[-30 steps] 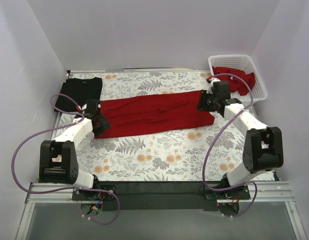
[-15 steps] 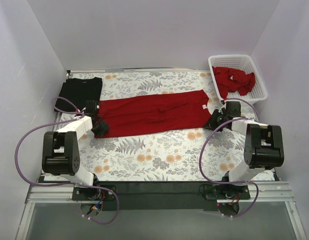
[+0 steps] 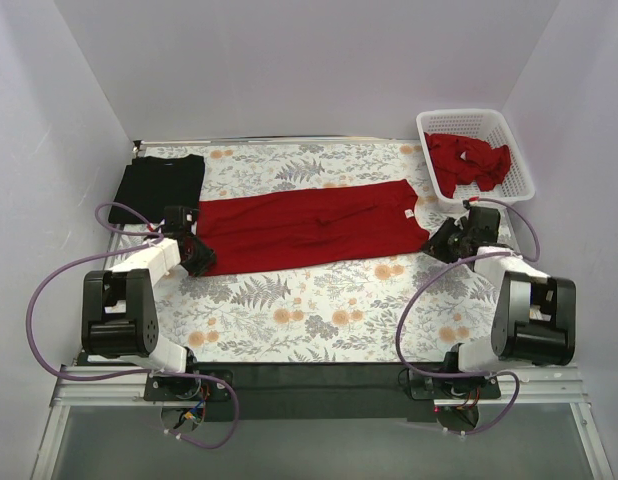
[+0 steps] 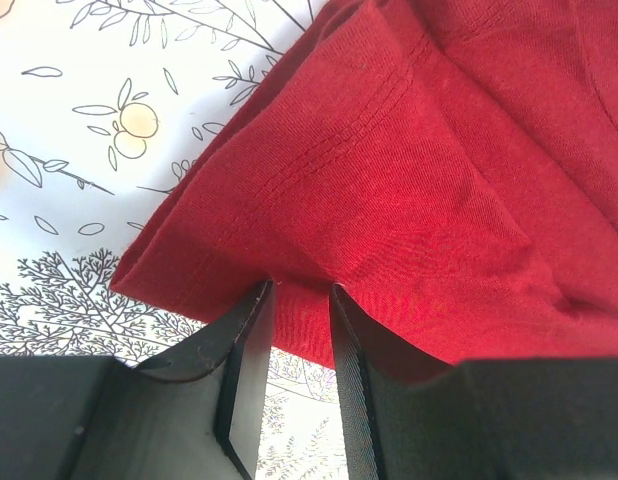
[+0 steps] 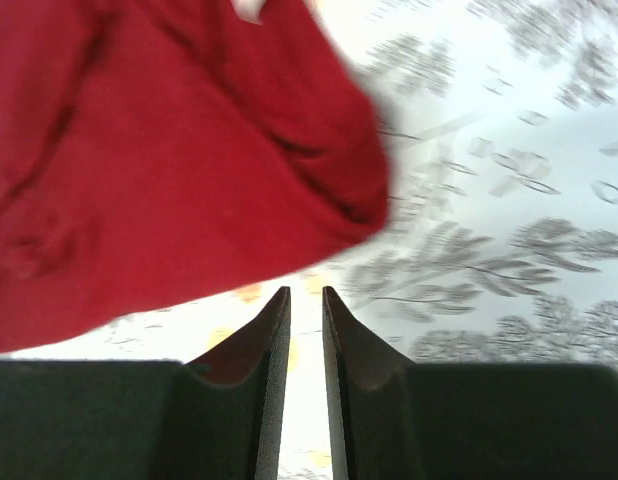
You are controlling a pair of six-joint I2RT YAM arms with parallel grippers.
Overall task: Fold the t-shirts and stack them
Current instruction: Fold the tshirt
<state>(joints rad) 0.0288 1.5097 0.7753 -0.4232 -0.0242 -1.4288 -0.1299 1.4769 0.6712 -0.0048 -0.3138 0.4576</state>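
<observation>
The black shirt (image 3: 159, 185) lies flat at the table's (image 3: 319, 310) 10 o'clock corner, with its near edge close to the left arm's cable.

The left gripper (image 3: 199, 255) sits low at 9 o'clock, at the near left corner of the red shirt (image 3: 304, 225). In the left wrist view its fingers (image 4: 247, 350) stand a narrow slit apart, with their tips at the stitched hem. Red cloth shows in the far part of the slit and the flowered table in the near part. I cannot tell whether the jaws pinch the hem or only rest above it.

The red shirt is spread long across the table, from 9 o'clock to 3 o'clock and a little past centre toward 12. It lies folded narrow, with a few shallow creases. Its white label (image 3: 410, 212) is at the right end.

The right gripper (image 3: 432, 247) is at 3 o'clock, low over the table and just off the shirt's right end. In the right wrist view its jaws are all but together and hold nothing. Only bare table shows through the slit, and the shirt's rounded edge lies beyond the tips toward 11 o'clock, apart from them. That view is blurred.

The basket (image 3: 519, 160) stands at the 2 o'clock corner with crumpled shirts (image 3: 469, 160), red, heaped inside it.
</observation>
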